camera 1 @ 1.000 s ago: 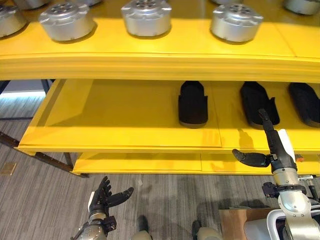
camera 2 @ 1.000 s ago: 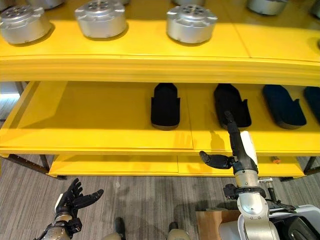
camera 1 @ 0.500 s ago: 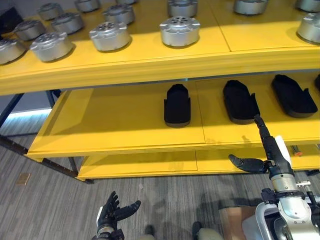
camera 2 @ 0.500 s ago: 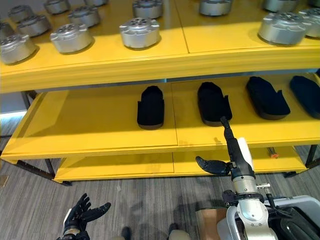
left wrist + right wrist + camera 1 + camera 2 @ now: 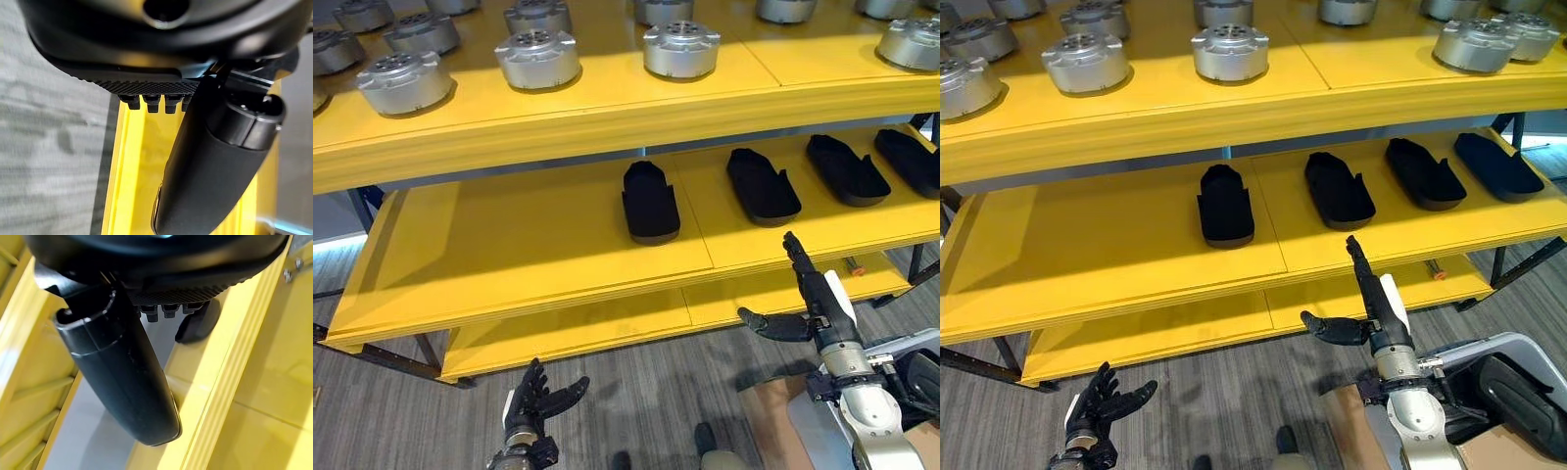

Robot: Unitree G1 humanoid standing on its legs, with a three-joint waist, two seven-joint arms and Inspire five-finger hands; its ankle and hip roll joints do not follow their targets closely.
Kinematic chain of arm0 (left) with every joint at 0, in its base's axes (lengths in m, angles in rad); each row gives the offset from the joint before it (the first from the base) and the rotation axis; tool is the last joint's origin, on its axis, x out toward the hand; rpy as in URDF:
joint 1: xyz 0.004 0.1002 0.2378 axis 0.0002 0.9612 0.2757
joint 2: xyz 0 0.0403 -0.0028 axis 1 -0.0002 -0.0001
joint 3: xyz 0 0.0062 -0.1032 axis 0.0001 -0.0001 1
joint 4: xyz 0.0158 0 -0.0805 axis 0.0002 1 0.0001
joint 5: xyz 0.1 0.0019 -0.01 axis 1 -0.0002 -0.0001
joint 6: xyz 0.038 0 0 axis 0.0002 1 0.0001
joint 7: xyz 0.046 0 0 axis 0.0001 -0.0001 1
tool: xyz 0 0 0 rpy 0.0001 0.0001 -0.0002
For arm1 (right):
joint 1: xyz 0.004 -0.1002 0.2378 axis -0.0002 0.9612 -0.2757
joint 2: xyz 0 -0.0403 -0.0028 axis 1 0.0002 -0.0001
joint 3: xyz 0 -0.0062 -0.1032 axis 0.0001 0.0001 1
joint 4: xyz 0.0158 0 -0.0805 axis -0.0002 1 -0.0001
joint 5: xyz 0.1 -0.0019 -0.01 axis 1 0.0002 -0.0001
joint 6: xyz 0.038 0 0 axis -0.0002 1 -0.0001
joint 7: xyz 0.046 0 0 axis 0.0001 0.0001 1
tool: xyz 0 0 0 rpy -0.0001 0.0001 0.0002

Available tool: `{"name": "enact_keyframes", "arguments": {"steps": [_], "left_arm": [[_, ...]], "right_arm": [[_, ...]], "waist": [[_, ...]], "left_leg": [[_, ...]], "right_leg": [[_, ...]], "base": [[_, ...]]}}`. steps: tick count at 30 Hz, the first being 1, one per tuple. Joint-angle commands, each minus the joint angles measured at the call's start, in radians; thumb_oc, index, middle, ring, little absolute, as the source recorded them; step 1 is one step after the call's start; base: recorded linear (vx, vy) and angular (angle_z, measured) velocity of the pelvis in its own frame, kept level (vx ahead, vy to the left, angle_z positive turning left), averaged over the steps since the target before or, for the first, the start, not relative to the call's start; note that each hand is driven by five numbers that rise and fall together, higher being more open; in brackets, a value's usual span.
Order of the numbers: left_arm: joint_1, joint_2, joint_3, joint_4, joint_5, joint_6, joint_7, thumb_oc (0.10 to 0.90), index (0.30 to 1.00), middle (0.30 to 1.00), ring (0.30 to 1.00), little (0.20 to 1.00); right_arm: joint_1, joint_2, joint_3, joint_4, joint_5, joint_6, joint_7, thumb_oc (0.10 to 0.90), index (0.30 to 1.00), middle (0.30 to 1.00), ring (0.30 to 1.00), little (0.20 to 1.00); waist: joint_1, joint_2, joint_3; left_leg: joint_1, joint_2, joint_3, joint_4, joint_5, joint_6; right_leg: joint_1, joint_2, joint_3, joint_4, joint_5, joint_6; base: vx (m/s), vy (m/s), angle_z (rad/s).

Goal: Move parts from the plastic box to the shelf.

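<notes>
Several black moulded parts lie in a row on the yellow shelf's middle tier (image 5: pixel 509 255), the leftmost part (image 5: pixel 650 201) near its centre. My right hand (image 5: pixel 815 299) is raised in front of that tier's front edge, below the second black part (image 5: pixel 762 186). Its fingers are straight, its thumb (image 5: pixel 122 377) is spread, and it holds nothing. My left hand (image 5: pixel 527 409) hangs low over the floor, open and empty, with its thumb (image 5: pixel 215 166) in front of a yellow shelf edge.
Several round silver parts (image 5: pixel 680 47) stand on the top tier. A lower yellow tier (image 5: pixel 568 328) sits near the floor. A pale-rimmed container with a dark inside (image 5: pixel 1513 377) and a brown cardboard piece (image 5: pixel 1342 421) are at the lower right.
The whole picture has shifted, so the camera moved; more of the shelf's right side shows. Both hands keep their open poses and hold nothing.
</notes>
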Motion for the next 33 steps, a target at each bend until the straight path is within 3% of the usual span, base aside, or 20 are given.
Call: {"name": "enact_keyframes", "arguments": {"steps": [1, 7, 10, 11, 12, 13, 14, 15, 17, 19, 22, 23, 25, 26, 28, 33], "left_arm": [[-0.018, 0.068, 0.044, -0.087, -0.004, -0.087, 0.01, 0.9, 1.0, 1.0, 1.0, 1.0], [-0.048, 0.104, 0.027, -0.101, 0.026, -0.084, 0.011, 0.9, 1.0, 1.0, 1.0, 1.0], [-0.06, 0.119, 0.017, -0.098, 0.055, -0.082, 0.006, 0.9, 1.0, 1.0, 1.0, 1.0], [-0.061, 0.127, 0.023, -0.094, 0.065, -0.085, 0.007, 0.9, 1.0, 1.0, 1.0, 1.0], [-0.06, 0.13, 0.027, -0.088, 0.068, -0.084, 0.009, 0.9, 1.0, 1.0, 1.0, 1.0], [-0.056, 0.131, 0.033, -0.077, 0.073, -0.083, 0.011, 0.9, 1.0, 1.0, 1.0, 1.0], [-0.057, 0.131, 0.033, -0.076, 0.073, -0.083, 0.011, 0.9, 1.0, 1.0, 1.0, 1.0], [-0.059, 0.131, 0.038, -0.071, 0.073, -0.082, 0.016, 0.9, 1.0, 1.0, 1.0, 1.0], [-0.036, 0.128, 0.051, -0.084, 0.063, -0.083, 0.016, 0.9, 1.0, 1.0, 1.0, 1.0], [-0.005, 0.117, 0.072, -0.105, 0.044, -0.082, 0.021, 0.9, 1.0, 1.0, 1.0, 1.0], [0.027, 0.099, 0.092, -0.112, 0.026, -0.077, 0.018, 0.9, 1.0, 1.0, 1.0, 1.0], [0.029, 0.099, 0.093, -0.114, 0.025, -0.076, 0.018, 0.9, 1.0, 1.0, 1.0, 1.0], [0.052, 0.081, 0.107, -0.108, 0.022, -0.067, 0.012, 0.9, 1.0, 1.0, 1.0, 1.0], [0.052, 0.081, 0.107, -0.108, 0.022, -0.067, 0.012, 0.9, 1.0, 1.0, 1.0, 1.0], [0.054, 0.079, 0.11, -0.099, 0.027, -0.062, 0.006, 0.9, 1.0, 1.0, 1.0, 1.0], [0.049, 0.077, 0.094, -0.094, 0.038, -0.061, -0.006, 0.9, 1.0, 1.0, 1.0, 1.0]], "right_arm": [[-0.08, -0.014, -0.05, -0.05, 0.028, -0.084, -0.037, 0.9, 1.0, 1.0, 1.0, 1.0], [-0.055, 0.006, -0.062, -0.033, 0.025, -0.076, -0.042, 0.9, 1.0, 1.0, 1.0, 1.0], [-0.025, 0.024, -0.062, -0.024, 0.018, -0.066, -0.027, 0.9, 1.0, 1.0, 1.0, 1.0], [-0.018, 0.028, -0.059, -0.022, 0.007, -0.06, -0.025, 0.9, 1.0, 1.0, 1.0, 1.0], [-0.021, 0.026, -0.055, -0.021, 0.0, -0.058, -0.026, 0.9, 1.0, 1.0, 1.0, 1.0], [-0.019, 0.018, -0.05, -0.023, 0.003, -0.06, -0.02, 0.9, 1.0, 1.0, 1.0, 1.0], [-0.02, 0.018, -0.05, -0.023, 0.003, -0.06, -0.02, 0.9, 1.0, 1.0, 1.0, 1.0], [-0.019, 0.016, -0.048, -0.023, 0.004, -0.062, -0.023, 0.9, 1.0, 1.0, 1.0, 1.0], [-0.012, 0.012, -0.045, -0.026, 0.008, -0.066, -0.023, 0.9, 1.0, 1.0, 1.0, 1.0], [-0.021, 0.01, -0.03, -0.024, 0.001, -0.064, -0.027, 0.9, 1.0, 1.0, 1.0, 1.0], [-0.042, 0.019, -0.021, -0.023, -0.014, -0.059, -0.035, 0.9, 1.0, 1.0, 1.0, 1.0], [-0.041, 0.019, -0.02, -0.023, -0.014, -0.059, -0.036, 0.9, 1.0, 1.0, 1.0, 1.0], [-0.053, 0.029, -0.015, -0.023, -0.024, -0.051, -0.04, 0.9, 1.0, 1.0, 1.0, 1.0], [-0.053, 0.029, -0.015, -0.024, -0.024, -0.051, -0.04, 0.9, 1.0, 1.0, 1.0, 1.0], [-0.046, 0.028, -0.021, -0.026, -0.033, -0.048, -0.038, 0.9, 1.0, 1.0, 1.0, 1.0], [-0.006, 0.026, -0.05, -0.043, -0.022, -0.048, -0.031, 0.9, 1.0, 1.0, 1.0, 1.0]], "waist": [[0.013, -0.024, -0.059], [-0.013, -0.044, -0.038], [-0.04, -0.054, -0.023], [-0.054, -0.055, -0.007], [-0.051, -0.044, 0.009], [-0.047, -0.029, 0.026], [-0.046, -0.031, 0.025], [-0.038, -0.021, 0.031], [-0.02, -0.005, 0.028], [0.004, 0.006, 0.014], [0.036, 0.011, -0.019], [0.037, 0.01, -0.019], [0.059, -0.005, -0.049], [0.059, -0.005, -0.049], [0.066, -0.02, -0.064], [0.038, -0.025, -0.078]], "left_leg": [[-0.014, -0.017, -0.007, 0.018, -0.024, 0.036], [-0.023, -0.052, 0.02, 0.054, -0.046, 0.064], [-0.011, -0.065, 0.063, 0.02, -0.037, 0.068], [-0.011, -0.067, 0.095, 0.01, -0.032, 0.072], [-0.011, -0.057, 0.118, 0.013, -0.036, 0.075], [-0.016, -0.043, 0.154, 0.016, -0.029, 0.078], [-0.019, -0.044, 0.156, 0.017, -0.026, 0.078], [-0.025, -0.034, 0.177, 0.023, -0.024, 0.078], [-0.034, -0.013, 0.226, 0.028, -0.024, 0.078], [-0.04, 0.006, 0.283, 0.036, -0.031, 0.079], [-0.044, 0.015, 0.325, 0.04, -0.058, 0.072], [-0.041, 0.013, 0.326, 0.041, -0.06, 0.073], [-0.047, 0.003, 0.368, 0.026, -0.064, 0.07], [-0.046, 0.003, 0.368, 0.026, -0.064, 0.07], [-0.057, -0.001, 0.398, 0.032, -0.06, 0.058], [-0.056, 0.032, 0.431, -0.007, -0.022, 0.03]], "right_leg": [[-0.004, 0.039, -0.025, -0.009, 0.045, 0.017], [-0.041, 0.015, 0.014, 0.033, 0.087, 0.046], [-0.079, 0.01, 0.058, 0.038, 0.147, 0.074], [-0.118, 0.008, 0.084, 0.036, 0.199, 0.086], [-0.136, 0.016, 0.064, 0.053, 0.183, 0.079], [-0.143, 0.028, -0.003, 0.118, 0.12, 0.057], [-0.147, 0.027, -0.001, 0.119, 0.122, 0.056], [-0.138, 0.02, -0.06, 0.158, 0.07, 0.037], [-0.099, -0.016, -0.183, 0.228, -0.012, 0.007], [-0.044, -0.087, -0.278, 0.263, -0.04, -0.001], [0.028, -0.174, -0.339, 0.245, -0.024, 0.032], [0.031, -0.176, -0.337, 0.244, -0.024, 0.035], [0.079, -0.223, -0.389, 0.147, 0.06, 0.077], [0.079, -0.223, -0.389, 0.146, 0.061, 0.078], [0.109, -0.23, -0.421, 0.036, 0.105, 0.113], [0.115, -0.17, -0.374, -0.046, 0.097, 0.111]], "base": [[-0.05, 0.164, -0.09], [-0.07, 0.169, -0.1], [-0.13, 0.186, -0.39], [-0.18, 0.192, -0.73], [-0.24, 0.236, -1.02], [-0.16, 0.148, -1.06], [-0.16, 0.138, -1.59], [-0.11, 0.073, -1.6], [-0.1, 0.066, -1.16], [-0.06, -0.007, -1.25], [0.01, -0.023, -0.95], [0.04, -0.035, -0.72], [0.0, -0.046, -0.51], [0.01, -0.091, -0.47], [-0.03, -0.134, -0.49], [-0.02, -0.129, -0.27]]}}
